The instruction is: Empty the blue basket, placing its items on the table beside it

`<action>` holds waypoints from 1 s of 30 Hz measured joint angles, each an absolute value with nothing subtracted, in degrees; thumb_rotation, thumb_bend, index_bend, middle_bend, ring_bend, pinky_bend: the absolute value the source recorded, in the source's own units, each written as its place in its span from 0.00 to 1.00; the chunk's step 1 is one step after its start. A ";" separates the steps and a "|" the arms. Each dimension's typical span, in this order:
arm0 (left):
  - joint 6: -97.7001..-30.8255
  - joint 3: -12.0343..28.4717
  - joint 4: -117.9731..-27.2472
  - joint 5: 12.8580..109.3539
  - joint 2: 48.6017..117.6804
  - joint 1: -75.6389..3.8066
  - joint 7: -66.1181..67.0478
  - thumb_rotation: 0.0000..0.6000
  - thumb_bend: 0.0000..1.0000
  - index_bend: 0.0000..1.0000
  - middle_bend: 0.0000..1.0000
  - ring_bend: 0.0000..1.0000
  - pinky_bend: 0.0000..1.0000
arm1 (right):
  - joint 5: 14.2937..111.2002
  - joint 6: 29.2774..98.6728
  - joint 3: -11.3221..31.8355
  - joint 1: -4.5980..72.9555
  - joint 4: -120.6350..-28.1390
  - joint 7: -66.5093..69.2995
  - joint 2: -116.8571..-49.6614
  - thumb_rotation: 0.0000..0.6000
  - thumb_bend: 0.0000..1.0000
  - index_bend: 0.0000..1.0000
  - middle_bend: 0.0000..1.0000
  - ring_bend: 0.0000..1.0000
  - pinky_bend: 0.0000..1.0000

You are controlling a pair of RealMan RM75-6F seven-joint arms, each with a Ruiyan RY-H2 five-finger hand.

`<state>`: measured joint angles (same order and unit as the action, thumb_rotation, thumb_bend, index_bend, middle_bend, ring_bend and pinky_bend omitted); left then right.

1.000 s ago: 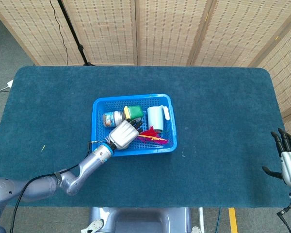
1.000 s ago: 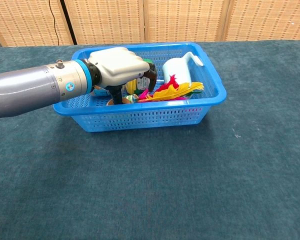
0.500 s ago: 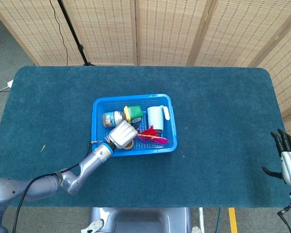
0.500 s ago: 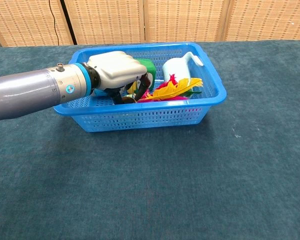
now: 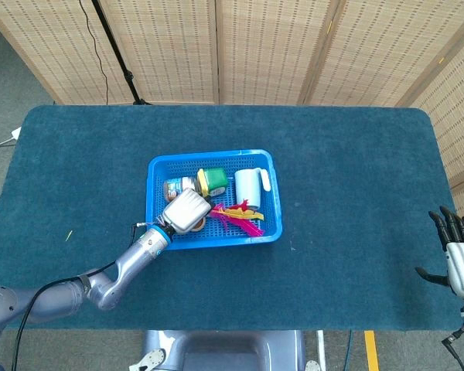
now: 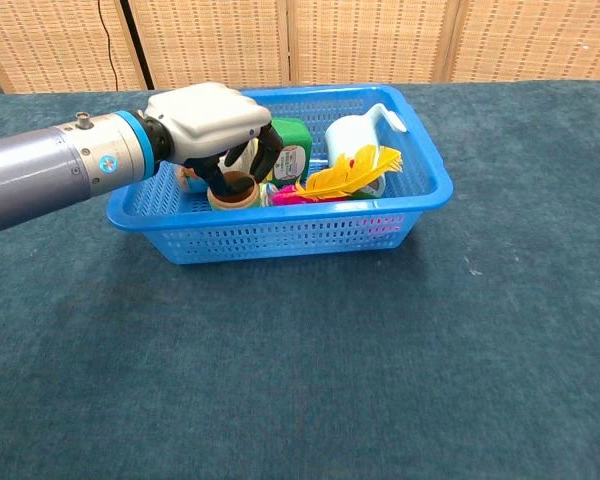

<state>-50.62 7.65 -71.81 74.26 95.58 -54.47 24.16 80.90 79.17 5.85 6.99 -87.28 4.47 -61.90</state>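
Nearest the robot, the teal carpeted counter (image 6: 310, 380) lies bare in front of the blue perforated plastic basket (image 6: 280, 238), which sits a little left of the counter's middle. The left hand (image 6: 212, 125), white-shelled on a grey arm, reaches in over the basket's near-left wall and holds a small jar with a tan lid under its curled dark fingers (image 6: 268, 150); the jar hangs just about at rim height, at the hand's six o'clock, lid facing up. In the head view the same left hand (image 5: 185, 210) covers the basket's near-left quarter. At the hand's three o'clock, low in the basket, lie the yellow and pink feathers (image 6: 345, 175), long axis running left to right, quills toward the jar. Beyond them, at about one o'clock, stands a white plastic jug with a handle (image 6: 358, 138); at twelve o'clock is a green-capped container (image 6: 292, 150), and a small labelled jar (image 5: 176, 187) shows in the head view by the far-left wall. The right hand (image 5: 458, 251) hovers, fingers spread and holding nothing, at the counter's far right edge, well apart from the basket. So the left hand is plainly nearer, and bare counter lies at its nine o'clock, beside the basket's left wall.
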 measured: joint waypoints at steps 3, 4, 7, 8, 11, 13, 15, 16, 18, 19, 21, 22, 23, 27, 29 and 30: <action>-51.93 7.98 -73.64 74.95 93.85 -53.93 23.06 1.00 0.65 0.69 0.50 0.56 0.65 | 81.25 79.48 5.76 6.92 -87.51 4.49 -61.81 1.00 0.00 0.00 0.00 0.00 0.00; -52.47 8.15 -74.59 75.23 92.93 -53.70 22.67 1.00 0.65 0.69 0.50 0.56 0.65 | 81.43 79.66 5.71 6.86 -87.65 4.50 -61.76 1.00 0.00 0.00 0.00 0.00 0.00; -53.90 8.76 -77.01 75.75 90.55 -53.12 21.80 1.00 0.65 0.69 0.50 0.56 0.65 | 81.70 79.88 5.58 6.77 -87.90 4.46 -61.66 1.00 0.00 0.00 0.00 0.00 0.00; -54.37 9.01 -77.80 75.88 89.80 -52.94 21.54 1.00 0.65 0.69 0.50 0.56 0.65 | 81.77 79.94 5.55 6.75 -87.97 4.44 -61.63 1.00 0.00 0.00 0.00 0.00 0.00; -56.25 9.97 -80.85 76.40 86.95 -52.21 20.48 1.00 0.65 0.69 0.50 0.56 0.65 | 81.92 80.18 5.50 6.65 -88.13 4.47 -61.51 1.00 0.00 0.00 0.00 0.00 0.00; -57.61 10.73 -82.98 76.66 84.50 -51.58 19.77 1.00 0.65 0.69 0.50 0.56 0.65 | 82.09 80.38 5.47 6.59 -88.28 4.51 -61.42 1.00 0.00 0.00 0.00 0.00 0.00; -58.73 11.43 -84.60 76.70 82.22 -50.91 19.14 1.00 0.65 0.70 0.50 0.56 0.65 | 82.27 80.49 5.41 6.55 -88.43 4.59 -61.36 1.00 0.00 0.00 0.00 0.00 0.00; -59.51 11.92 -85.38 76.58 80.65 -50.35 18.65 1.00 0.65 0.69 0.50 0.56 0.65 | 82.47 80.59 5.35 6.52 -88.53 4.62 -61.31 1.00 0.00 0.00 0.00 0.00 0.00; -60.53 12.44 -86.09 76.17 78.15 -49.23 17.65 1.00 0.65 0.69 0.50 0.56 0.65 | 82.85 80.77 5.22 6.48 -88.72 4.65 -61.24 1.00 0.00 0.00 0.00 0.00 0.00; -60.93 12.59 -86.32 75.86 76.42 -48.35 16.76 1.00 0.65 0.69 0.50 0.56 0.65 | 83.07 80.88 5.12 6.45 -88.84 4.66 -61.19 1.00 0.00 0.00 0.00 0.00 0.00; -61.33 12.54 -86.24 75.40 74.17 -46.86 15.13 1.00 0.65 0.69 0.50 0.56 0.65 | 83.30 80.89 4.99 6.45 -88.96 4.64 -61.16 1.00 0.00 0.00 0.00 0.00 0.00; -61.45 12.30 -85.79 75.15 73.25 -45.86 14.03 1.00 0.65 0.69 0.50 0.56 0.65 | 83.43 80.87 4.92 6.47 -89.02 4.62 -61.15 1.00 0.00 0.00 0.00 0.00 0.00; -61.44 12.01 -85.21 75.02 72.89 -45.24 13.34 1.00 0.65 0.69 0.50 0.56 0.65 | 83.55 80.84 4.86 6.50 -89.07 4.61 -61.15 1.00 0.00 0.00 0.00 0.00 0.00; -60.44 9.91 -81.13 74.94 72.79 -43.51 9.59 1.00 0.65 0.69 0.50 0.56 0.65 | 84.05 80.66 4.60 6.66 -89.42 4.47 -61.12 1.00 0.00 0.00 0.00 0.00 0.00; -59.38 8.48 -77.93 75.05 73.41 -42.65 7.44 1.00 0.65 0.69 0.50 0.56 0.65 | 84.24 80.66 4.55 6.72 -89.61 4.43 -61.12 1.00 0.00 0.00 0.00 0.00 0.00; -58.85 7.91 -76.38 75.04 73.92 -42.32 6.62 1.00 0.65 0.69 0.50 0.56 0.65 | 84.29 80.64 4.52 6.75 -89.67 4.37 -61.13 1.00 0.00 0.00 0.00 0.00 0.00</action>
<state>-58.85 7.91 -76.38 75.04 73.92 -42.32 6.62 84.29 80.64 4.52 6.75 -89.67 4.37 -61.13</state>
